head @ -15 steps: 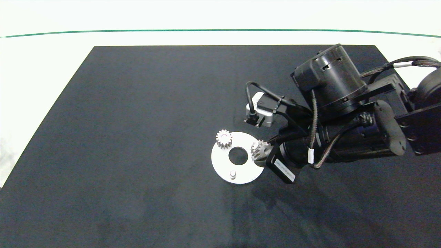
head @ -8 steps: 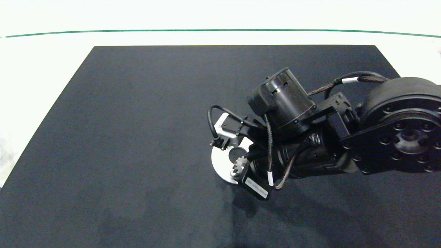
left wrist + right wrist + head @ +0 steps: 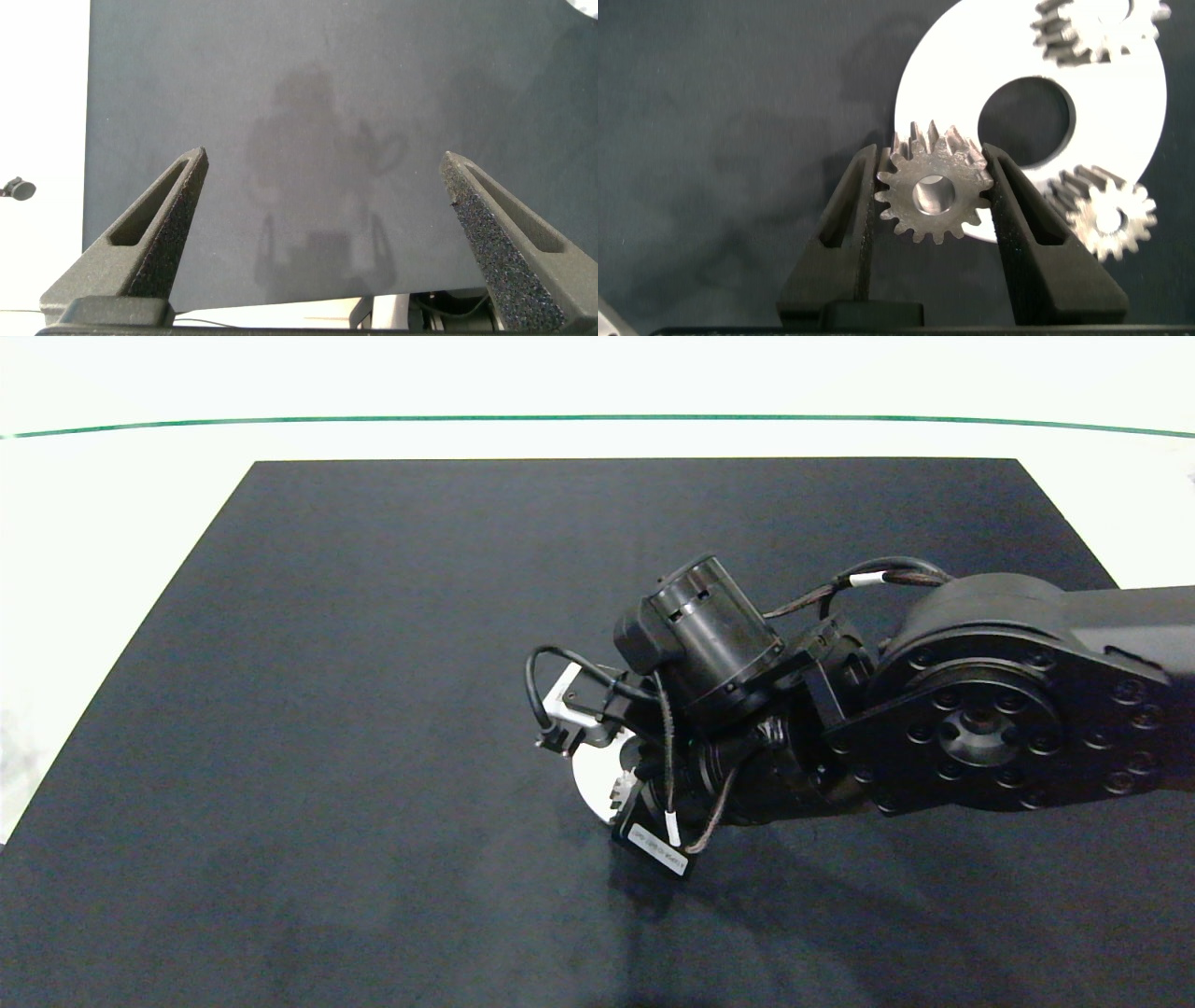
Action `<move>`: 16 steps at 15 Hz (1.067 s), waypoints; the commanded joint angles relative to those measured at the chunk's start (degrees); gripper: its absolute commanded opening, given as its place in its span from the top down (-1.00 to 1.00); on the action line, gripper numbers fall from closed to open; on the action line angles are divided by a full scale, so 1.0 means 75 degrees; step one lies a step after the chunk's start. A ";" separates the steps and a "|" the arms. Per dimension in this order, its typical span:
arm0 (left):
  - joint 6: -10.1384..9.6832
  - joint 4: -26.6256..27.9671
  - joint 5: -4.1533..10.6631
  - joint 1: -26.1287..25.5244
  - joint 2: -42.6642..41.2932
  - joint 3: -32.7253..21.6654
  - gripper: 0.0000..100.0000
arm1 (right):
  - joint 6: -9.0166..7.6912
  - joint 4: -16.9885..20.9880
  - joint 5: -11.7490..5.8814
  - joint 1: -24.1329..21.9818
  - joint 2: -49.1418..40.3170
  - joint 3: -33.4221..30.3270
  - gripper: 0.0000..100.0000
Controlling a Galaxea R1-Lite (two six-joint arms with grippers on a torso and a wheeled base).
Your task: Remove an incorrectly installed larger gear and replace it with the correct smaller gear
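Observation:
My right gripper (image 3: pixel 930 154) is shut on the smaller gear (image 3: pixel 929 191), a silver gear with short blunt teeth and a round bore. It holds the gear at the near rim of the white disc plate (image 3: pixel 1130 121). Two more small gears (image 3: pixel 1097 28) (image 3: pixel 1108 213) sit on the plate around its centre hole. In the head view the right arm hides most of the plate (image 3: pixel 588 786), and only part of the held gear (image 3: pixel 620 791) shows. The larger sharp-toothed gear is out of view. My left gripper (image 3: pixel 322 163) is open over bare mat.
A black mat (image 3: pixel 373 663) covers the table, with pale table surface around it. The right arm's bulky joints (image 3: pixel 971 719) lie over the mat's right half. The mat's edge (image 3: pixel 89 140) shows in the left wrist view.
The right arm has swung left and toward the near side of the plate, carrying the gear from the plate's right edge to its near rim. It now covers most of the plate.

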 commanded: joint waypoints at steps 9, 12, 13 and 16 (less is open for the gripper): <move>0.0004 0.0033 0.0004 0.0000 -0.0107 0.0011 -1.00 | 0.0002 0.0021 -0.0105 -0.0028 0.0266 -0.0112 0.68; 0.0004 0.0033 0.0004 0.0000 -0.0119 0.0011 -1.00 | 0.0013 0.0009 -0.0105 -0.0028 0.0266 -0.0076 0.68; 0.0004 0.0033 0.0004 0.0000 -0.0119 0.0011 -1.00 | 0.0013 0.0021 -0.0105 -0.0028 0.0266 -0.0065 0.68; 0.0004 0.0033 0.0004 0.0000 -0.0119 0.0011 -1.00 | 0.0013 0.0009 -0.0117 -0.0040 0.0277 -0.0065 0.68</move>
